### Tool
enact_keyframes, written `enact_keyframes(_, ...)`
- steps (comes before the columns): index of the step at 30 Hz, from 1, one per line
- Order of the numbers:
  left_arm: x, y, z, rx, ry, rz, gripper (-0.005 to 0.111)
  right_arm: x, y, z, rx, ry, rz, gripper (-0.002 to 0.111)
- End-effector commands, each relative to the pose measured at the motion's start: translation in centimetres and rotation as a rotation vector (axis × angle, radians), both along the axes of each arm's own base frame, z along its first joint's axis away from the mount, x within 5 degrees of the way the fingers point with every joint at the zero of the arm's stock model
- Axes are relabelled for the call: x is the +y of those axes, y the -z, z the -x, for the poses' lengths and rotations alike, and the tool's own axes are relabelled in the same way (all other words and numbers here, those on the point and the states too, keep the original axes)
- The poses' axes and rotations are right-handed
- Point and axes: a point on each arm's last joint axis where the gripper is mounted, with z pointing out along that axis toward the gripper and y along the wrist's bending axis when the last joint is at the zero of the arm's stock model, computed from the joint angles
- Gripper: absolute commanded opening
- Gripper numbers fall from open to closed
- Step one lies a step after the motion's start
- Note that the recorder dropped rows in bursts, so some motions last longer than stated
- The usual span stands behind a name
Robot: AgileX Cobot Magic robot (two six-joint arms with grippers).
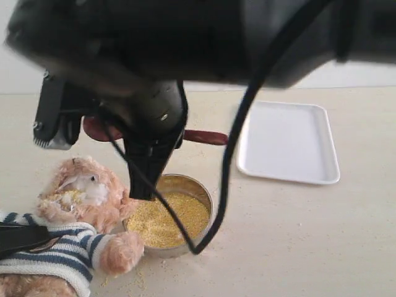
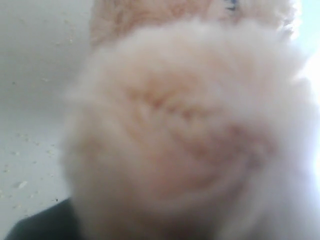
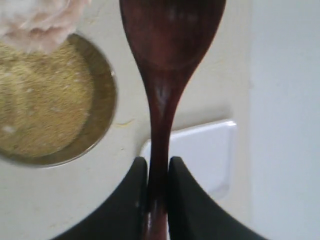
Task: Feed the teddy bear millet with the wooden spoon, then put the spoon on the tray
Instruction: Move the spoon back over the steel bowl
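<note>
The teddy bear (image 1: 80, 204) lies at the lower left in its striped sweater, with some yellow grains on its muzzle. Beside it stands the steel bowl (image 1: 185, 183) holding the millet (image 1: 167, 218). My right gripper (image 3: 157, 162) is shut on the handle of the wooden spoon (image 3: 170, 35), whose bowl looks empty. In the exterior view the spoon (image 1: 207, 137) hangs level above the table behind the millet bowl, its middle hidden by the arm. The white tray (image 1: 288, 142) lies to the right. The left wrist view is filled with blurred fur of the bear (image 2: 185, 130), and the jaws are hidden.
A black arm (image 1: 185, 37) and its cable (image 1: 226, 167) block the top and middle of the exterior view. Loose millet crumbs (image 1: 139, 278) lie in front of the bowl. A black part (image 1: 21, 238) rests across the bear's chest at the left edge.
</note>
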Motion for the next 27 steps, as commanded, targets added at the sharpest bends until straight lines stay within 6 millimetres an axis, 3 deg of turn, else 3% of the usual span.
enact_keyframes(1,0.2,-0.1,-0.3,-0.012,-0.032,-0.005,0.005,-2.6,-1.1,-1.3,0.274,0.028,-0.129,0.000)
enact_keyframes(7,0.3,-0.2,-0.4,-0.040,-0.031,-0.009,0.005,-4.1,-0.5,-3.5,0.363,0.100,-0.180,0.000)
enact_keyframes(12,0.4,-0.8,-1.0,-0.076,-0.068,0.037,0.005,-4.4,0.1,-3.7,0.354,0.128,-0.159,0.000)
enact_keyframes(17,1.0,-1.4,-2.1,-0.124,-0.056,0.018,0.005,-6.2,5.0,-2.7,0.422,0.140,0.028,0.000)
enact_keyframes(19,1.1,-1.5,-2.2,-0.128,-0.072,0.023,0.005,-6.5,6.0,-2.3,0.424,0.143,0.071,0.000)
enact_keyframes(23,1.3,-1.7,-2.6,-0.138,-0.123,0.036,0.005,-4.9,5.9,-1.3,0.143,0.066,0.223,0.000)
enact_keyframes(27,1.3,-1.6,-2.5,-0.136,-0.112,0.034,0.005,-3.3,9.0,-1.4,0.081,0.002,0.362,0.000)
